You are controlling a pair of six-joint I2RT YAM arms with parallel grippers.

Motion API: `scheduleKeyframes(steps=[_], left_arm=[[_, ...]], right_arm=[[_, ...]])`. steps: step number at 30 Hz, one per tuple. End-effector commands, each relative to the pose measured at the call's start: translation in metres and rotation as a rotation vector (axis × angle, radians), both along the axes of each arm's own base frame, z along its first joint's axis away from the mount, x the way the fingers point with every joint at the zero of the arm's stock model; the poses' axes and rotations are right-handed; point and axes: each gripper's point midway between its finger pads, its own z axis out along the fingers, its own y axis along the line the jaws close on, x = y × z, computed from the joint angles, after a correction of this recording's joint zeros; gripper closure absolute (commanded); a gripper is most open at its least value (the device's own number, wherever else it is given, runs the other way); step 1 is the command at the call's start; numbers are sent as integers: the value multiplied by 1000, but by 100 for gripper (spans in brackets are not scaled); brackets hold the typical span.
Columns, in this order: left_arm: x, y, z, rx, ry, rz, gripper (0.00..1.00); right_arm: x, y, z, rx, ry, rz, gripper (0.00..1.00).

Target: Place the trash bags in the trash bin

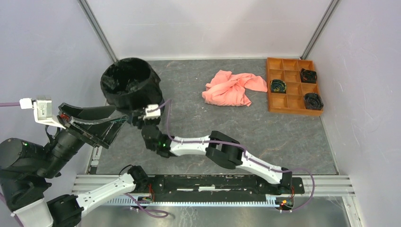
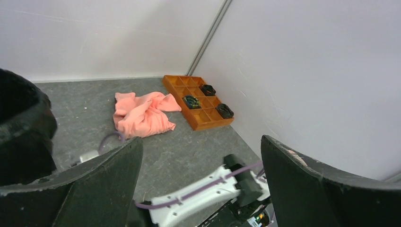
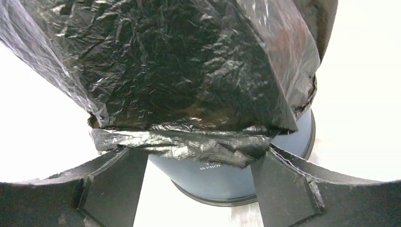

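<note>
Right wrist, bag: I see the black trash bag (image 3: pixel 179 71) draped over the trash bin (image 3: pixel 227 182). Its crinkled hem hangs at 6 o'clock and the navy wall shows bare below it.
Right wrist, fingers: the right gripper (image 3: pixel 196 153) has its fingers apart, at 7 and 5 o'clock, with the hem between them. I cannot tell whether they touch it.
Top, bin: upright at 10 o'clock on the table (image 1: pixel 283 137), with the bag over its mouth and side.
Top, arms: the right gripper is at the bin's 6 o'clock side. The left gripper (image 1: pixel 111 126) hovers at its 7 o'clock, fingers spread wide and empty.
Top, others: a pink cloth (image 1: pixel 234 88) lies at 1 o'clock and an orange tray (image 1: pixel 276 101) at 2 o'clock.
Left wrist: I see my fingers wide apart, the bin at 9 o'clock, and the cloth and tray toward 12.
</note>
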Motion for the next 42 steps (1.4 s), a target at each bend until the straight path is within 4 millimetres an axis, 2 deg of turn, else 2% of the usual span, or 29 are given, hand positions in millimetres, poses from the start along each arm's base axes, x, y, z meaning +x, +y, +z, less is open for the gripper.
scheduleKeyframes(steps=[1,2,3,5,7,13,17,19,20,22,24,25,26,27,29,30,33,35,40,42], left_arm=[[0,-8,10,-2,-4,-25,0],[1,-9,7,2,2,-24,0],[3,-11,4,11,12,-26,0],[7,-17,-4,31,31,-29,0],[13,-25,-11,47,53,-33,0],[20,-53,-20,42,78,-104,0],[20,-59,-30,21,108,-125,0],[21,-56,-35,5,116,-106,0],[22,-53,-37,-5,117,-92,0],[24,-45,-40,-26,107,-52,0],[35,-31,-43,-53,100,44,0],[41,-23,-47,-69,99,100,0],[44,-18,-49,-89,92,130,0],[49,-11,-49,-115,81,175,0],[52,-12,-46,-138,40,184,0],[53,-19,-44,-131,14,159,0],[55,-38,-33,-128,-30,97,0],[57,-47,-27,-121,-46,75,0],[71,-56,-19,-104,-49,99,0],[76,-59,-19,-103,-44,107,0]], right_arm=[[104,-23,6,60,-48,-128,18],[121,-23,1,85,-53,-99,18],[135,-19,-2,101,-61,-37,4],[158,-16,-13,128,-61,52,2],[172,-15,-16,95,-69,85,2],[153,-12,-3,-55,-75,230,2],[124,-45,9,-193,26,271,2],[105,-75,24,-277,77,290,2],[93,-96,22,-330,114,289,2],[69,-142,20,-435,146,288,2],[44,-196,28,-551,166,270,2],[32,-221,23,-600,185,267,2],[19,-243,31,-622,185,270,2],[4,-265,27,-651,201,282,2],[-25,-309,34,-676,208,300,2],[-34,-328,38,-684,208,289,2],[-50,-389,66,-705,166,184,2],[-57,-421,97,-708,132,114,2],[-72,-473,197,-610,20,4,2],[-76,-492,229,-557,-36,-52,2]])
